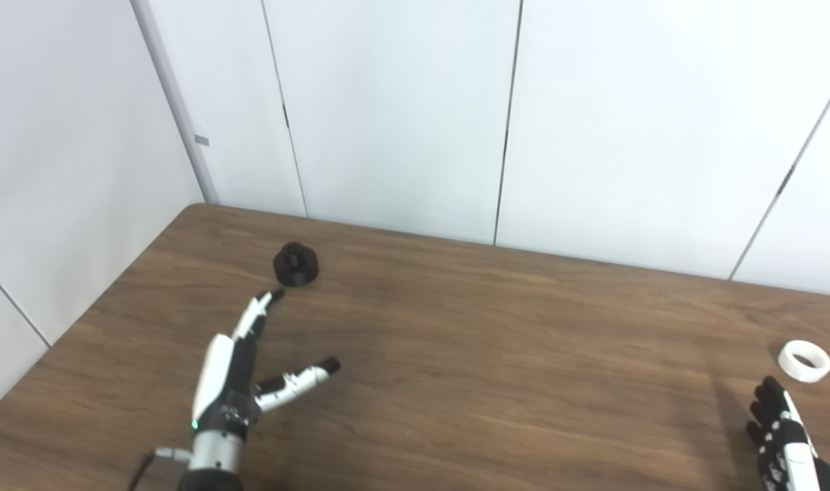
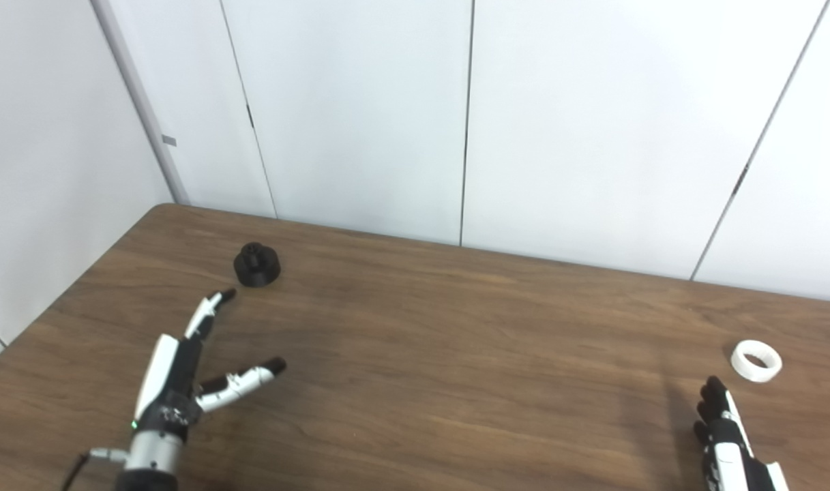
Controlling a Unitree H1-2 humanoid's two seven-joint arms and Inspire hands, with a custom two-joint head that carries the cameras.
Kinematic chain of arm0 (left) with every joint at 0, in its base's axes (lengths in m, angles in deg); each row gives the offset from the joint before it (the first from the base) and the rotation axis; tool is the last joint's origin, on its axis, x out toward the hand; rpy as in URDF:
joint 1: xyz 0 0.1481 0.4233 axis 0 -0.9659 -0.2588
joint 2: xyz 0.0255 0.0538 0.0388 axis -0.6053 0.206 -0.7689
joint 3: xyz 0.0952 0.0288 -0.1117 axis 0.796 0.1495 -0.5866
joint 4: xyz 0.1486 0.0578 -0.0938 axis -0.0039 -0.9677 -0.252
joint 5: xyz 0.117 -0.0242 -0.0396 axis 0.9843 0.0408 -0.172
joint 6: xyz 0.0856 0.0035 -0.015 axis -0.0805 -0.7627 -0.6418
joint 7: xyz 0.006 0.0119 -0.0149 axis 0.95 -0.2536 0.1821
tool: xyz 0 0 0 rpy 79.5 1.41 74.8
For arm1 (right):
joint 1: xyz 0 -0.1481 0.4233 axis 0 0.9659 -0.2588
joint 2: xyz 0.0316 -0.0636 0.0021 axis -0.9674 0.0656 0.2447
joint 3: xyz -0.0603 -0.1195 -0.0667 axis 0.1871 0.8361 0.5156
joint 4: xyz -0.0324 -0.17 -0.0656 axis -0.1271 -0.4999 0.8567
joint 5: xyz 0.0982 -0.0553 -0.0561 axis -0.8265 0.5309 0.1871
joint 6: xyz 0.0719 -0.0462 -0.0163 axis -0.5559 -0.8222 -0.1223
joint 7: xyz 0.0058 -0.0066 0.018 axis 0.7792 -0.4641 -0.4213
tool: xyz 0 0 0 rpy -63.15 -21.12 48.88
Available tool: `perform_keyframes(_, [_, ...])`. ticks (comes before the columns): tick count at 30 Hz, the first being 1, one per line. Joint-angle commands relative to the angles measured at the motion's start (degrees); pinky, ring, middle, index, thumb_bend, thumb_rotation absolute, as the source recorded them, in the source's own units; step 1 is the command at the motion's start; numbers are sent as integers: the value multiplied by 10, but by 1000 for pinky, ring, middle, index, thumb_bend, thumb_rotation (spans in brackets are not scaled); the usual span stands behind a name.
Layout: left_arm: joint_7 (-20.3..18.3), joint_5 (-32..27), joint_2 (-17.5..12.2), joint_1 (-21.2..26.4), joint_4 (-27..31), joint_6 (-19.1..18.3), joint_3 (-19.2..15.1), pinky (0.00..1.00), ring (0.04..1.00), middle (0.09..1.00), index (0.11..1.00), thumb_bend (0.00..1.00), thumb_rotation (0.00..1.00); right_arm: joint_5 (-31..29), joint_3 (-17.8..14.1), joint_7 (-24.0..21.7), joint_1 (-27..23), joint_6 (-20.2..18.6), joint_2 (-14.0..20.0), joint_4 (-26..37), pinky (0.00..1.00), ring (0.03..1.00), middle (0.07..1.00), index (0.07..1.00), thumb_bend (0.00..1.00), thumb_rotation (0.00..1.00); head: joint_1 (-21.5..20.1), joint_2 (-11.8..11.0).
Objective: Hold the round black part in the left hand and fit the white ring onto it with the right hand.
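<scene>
Left hand [image 1: 234,372] is spread and empty, fingertips just short of the black part [image 1: 296,263]; a nudge could roll it away; right hand [image 1: 786,436], near the ring [image 1: 805,361], holds nothing, its finger spread unclear.

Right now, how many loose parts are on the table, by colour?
Black: 1, the round black part, near the left hand
White: 1, the white ring, just beyond the right hand
Total: 2, both lying on the table, neither held
</scene>
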Motion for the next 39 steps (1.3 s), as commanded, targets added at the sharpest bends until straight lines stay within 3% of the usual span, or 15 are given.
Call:
perform_keyframes(1, [9, 18, -16, 20, 3, -7, -8, 1000, 1000, 1000, 929, 938, 391, 5, 0, 5, -12, -4, 1, 20, 1000, 994, 992, 1000, 477, 1000, 0, 0])
perform_keyframes(10, [28, 26, -50, 72, -72, -11, -30, 1000, 1000, 998, 922, 936, 394, 5, 0, 3, -12, -15, -2, 33, 1000, 997, 992, 1000, 435, 1000, -2, 3])
perform_keyframes(17, [39, 34, -81, 118, -135, -16, -29, 1000, 1000, 991, 907, 946, 379, 8, 1, 3, -8, -27, -3, 45, 1000, 1000, 998, 1000, 434, 1000, -1, 4])
perform_keyframes(25, [38, 50, -118, 193, -210, -52, -9, 1000, 1000, 982, 910, 972, 417, 15, 5, 6, -5, -32, -7, 53, 1000, 1000, 1000, 1000, 396, 1000, -2, 4])
perform_keyframes(34, [43, 61, -139, 250, -291, -65, 27, 1000, 1000, 972, 886, 1000, 432, 15, 2, 3, -3, -33, -8, 57, 1000, 1000, 1000, 1000, 372, 1000, -8, 5])
perform_keyframes(39, [24, 59, -155, 284, -341, -84, 50, 1000, 1000, 975, 899, 1000, 462, 16, 0, 5, -2, -34, -8, 60, 1000, 1000, 998, 1000, 381, 1000, -8, 5])
